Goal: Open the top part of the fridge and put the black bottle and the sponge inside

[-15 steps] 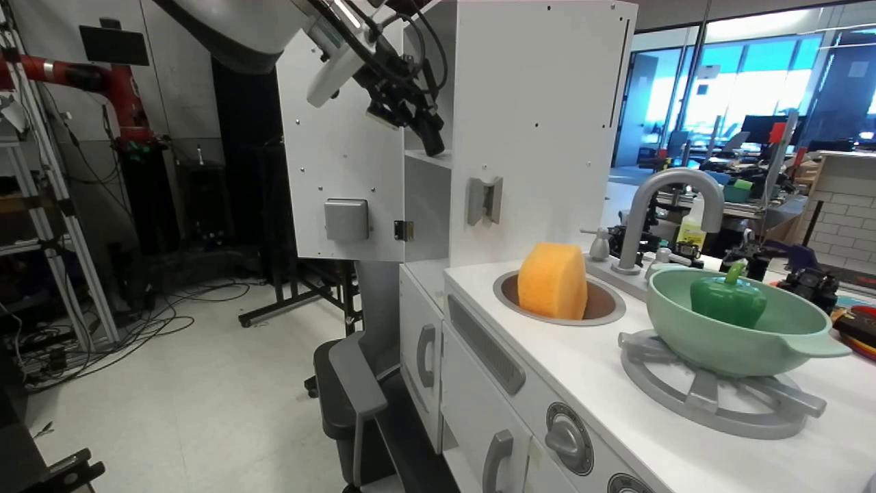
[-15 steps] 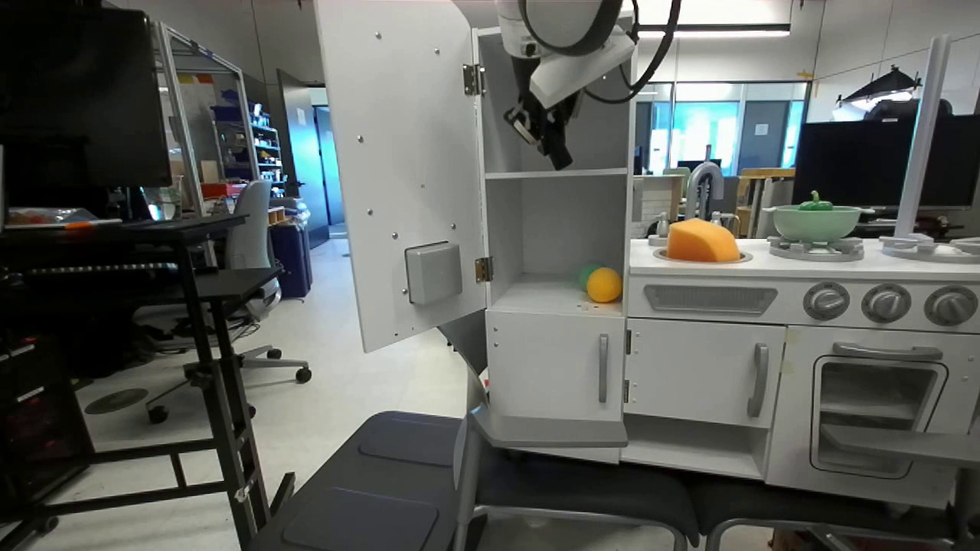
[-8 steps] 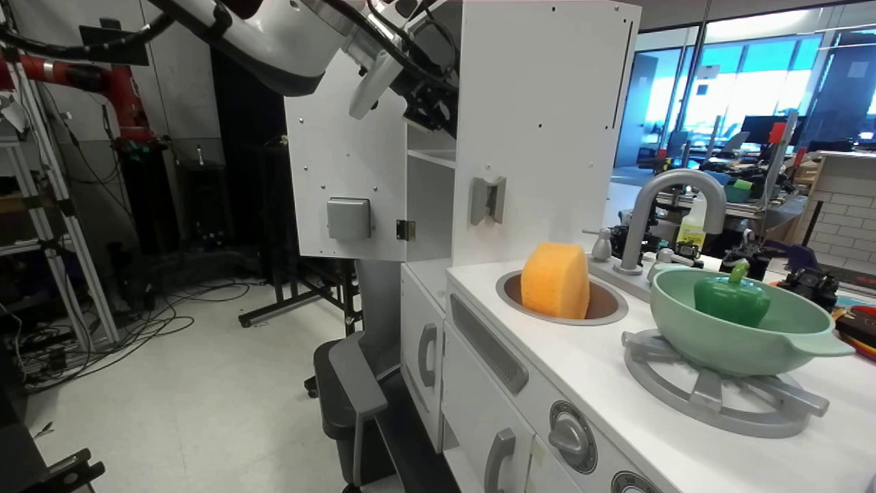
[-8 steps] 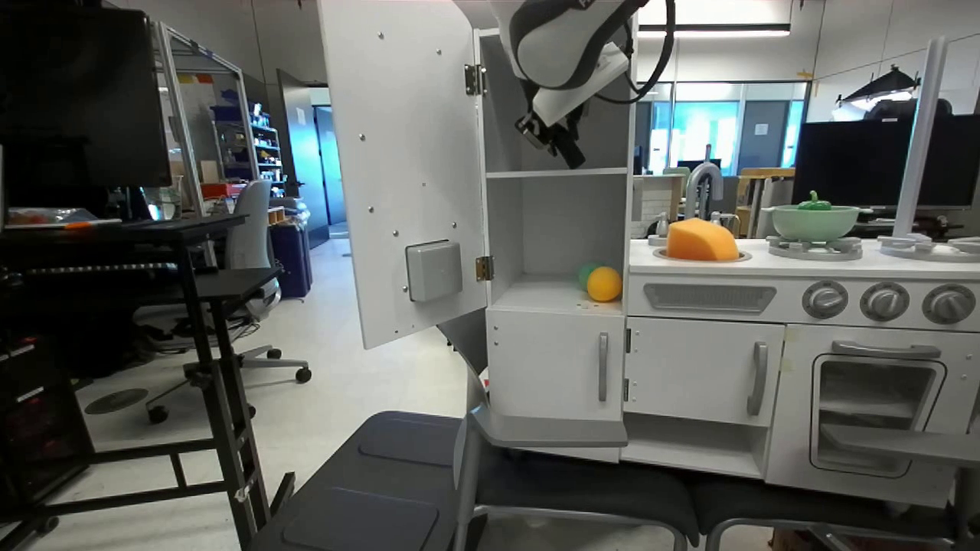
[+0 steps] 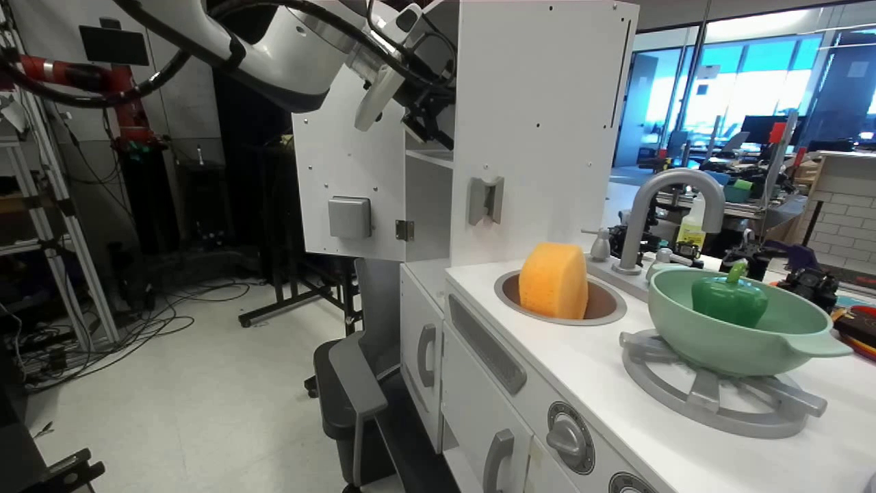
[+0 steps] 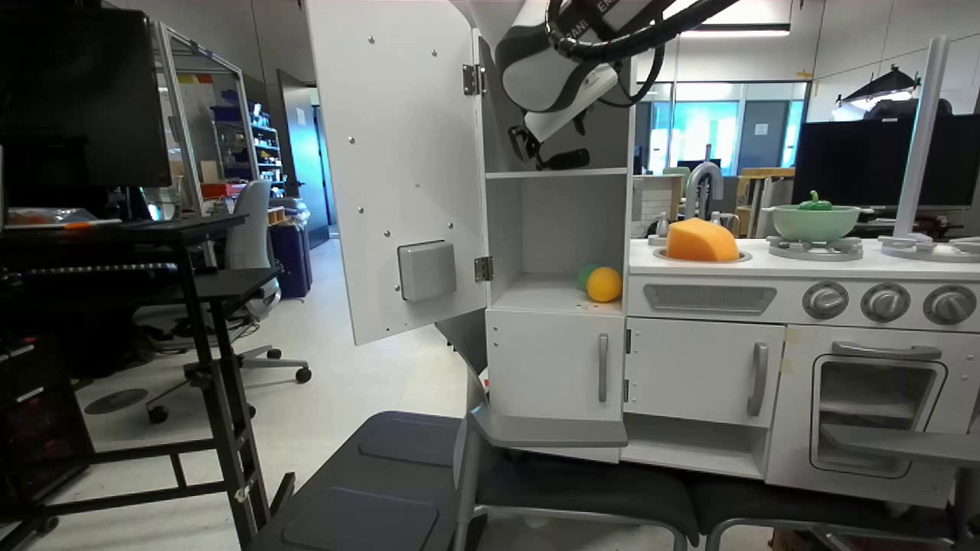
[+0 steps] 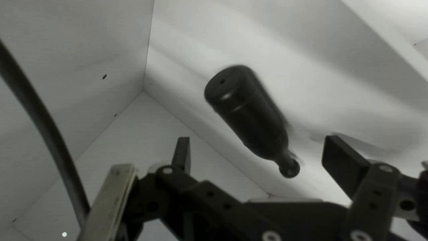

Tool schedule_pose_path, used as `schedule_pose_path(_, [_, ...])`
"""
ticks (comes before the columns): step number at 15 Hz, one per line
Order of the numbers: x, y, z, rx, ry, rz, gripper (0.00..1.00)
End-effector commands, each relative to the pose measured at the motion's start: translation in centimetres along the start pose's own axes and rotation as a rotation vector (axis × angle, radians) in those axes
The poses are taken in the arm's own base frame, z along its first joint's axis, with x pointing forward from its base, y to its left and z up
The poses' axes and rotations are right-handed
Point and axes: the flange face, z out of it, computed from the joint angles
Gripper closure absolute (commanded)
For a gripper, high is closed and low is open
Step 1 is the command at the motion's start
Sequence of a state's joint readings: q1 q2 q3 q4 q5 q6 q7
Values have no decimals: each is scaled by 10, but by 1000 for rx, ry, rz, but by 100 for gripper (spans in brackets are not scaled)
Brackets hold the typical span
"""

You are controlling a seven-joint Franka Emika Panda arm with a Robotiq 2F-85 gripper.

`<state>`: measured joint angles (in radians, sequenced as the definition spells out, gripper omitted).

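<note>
The fridge door (image 6: 383,176) stands open in both exterior views, hinged on the 9 o'clock side of the fridge. The arm (image 6: 536,73) reaches into the upper compartment, above the shelf (image 6: 505,175). The bottle (image 7: 254,117) lies on its side at this shelf; in the wrist view its base points to 11 o'clock and its neck to 5 o'clock. The gripper (image 7: 259,154) is near the bottle, jaws wide apart; the neck shows in the gap, clear of both pads (image 7: 344,164) in that view.

The sponge (image 5: 553,281) sits in the sink (image 5: 606,301), its upper part above the rim. In an exterior view it is at 4 o'clock from the bottle. Below the shelf, an orange ball (image 6: 604,285) partly covers a green ball (image 6: 587,275). A bowl (image 6: 815,227) containing a pepper (image 6: 815,202) stands on a burner (image 6: 816,249) at 3 o'clock from the sponge.
</note>
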<state>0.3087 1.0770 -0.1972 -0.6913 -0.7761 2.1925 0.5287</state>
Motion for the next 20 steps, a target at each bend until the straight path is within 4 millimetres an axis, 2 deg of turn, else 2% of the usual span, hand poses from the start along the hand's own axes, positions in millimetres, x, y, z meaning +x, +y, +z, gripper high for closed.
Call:
schedule_pose_path(1, [6, -3, -11, -12, -3, -17, 0])
schedule_pose_path(3, [6, -12, -21, 21, -16, -63, 0])
schedule_pose_path(6, [10, -26, -47, 81, -13, -146, 0])
schedule_pose_path(10, [18, -32, -89, 148, -18, -248, 0])
schedule_pose_path(15, [23, -19, -129, 187, -38, -315, 0])
schedule_pose_path(16, [22, -15, -132, 189, -44, -319, 0])
schedule_pose_path(18, [18, -9, -137, 195, -63, -334, 0])
schedule_pose_path(20, [11, 0, -154, 234, -94, -407, 0])
